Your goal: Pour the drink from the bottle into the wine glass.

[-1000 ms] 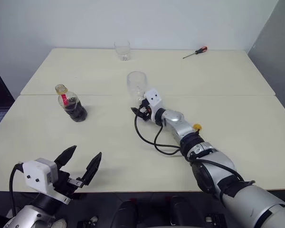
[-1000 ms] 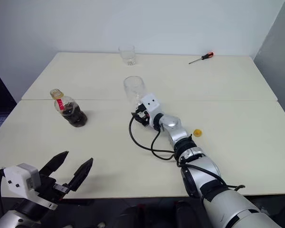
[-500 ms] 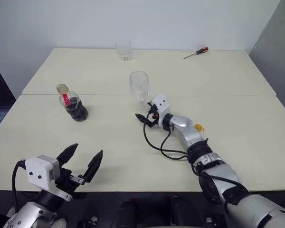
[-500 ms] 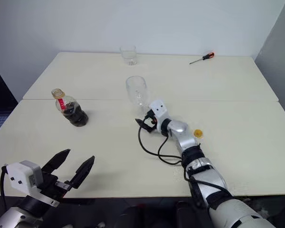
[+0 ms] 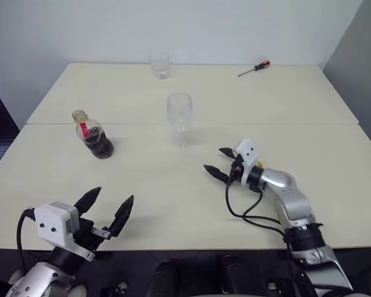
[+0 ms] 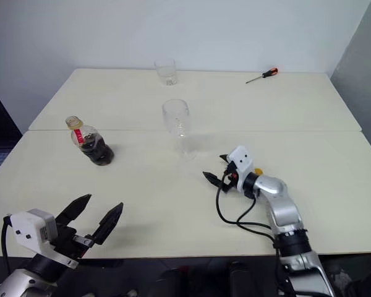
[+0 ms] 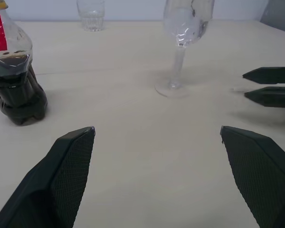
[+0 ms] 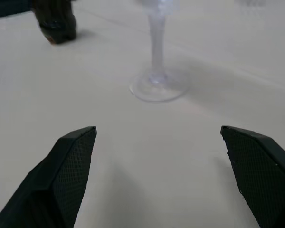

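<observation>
wine glass (image 8: 156,71) bowl cut off above the stem, bottle (image 7: 12,71) top cropped at the edge

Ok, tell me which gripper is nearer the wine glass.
Right. The right gripper sits just beside the wine glass, toward the robot; the left gripper hangs far off at the table's near edge.

Small clear plastic bottle (image 5: 94,137), far left: dark brown-black drink (image 5: 99,145), red label. Clear stemmed wine glass (image 5: 180,119), centre. Red-handled screwdriver (image 5: 254,68), far right. Pale cream table (image 5: 148,185).

Silver arms, black-fingered claws, black cables
</observation>
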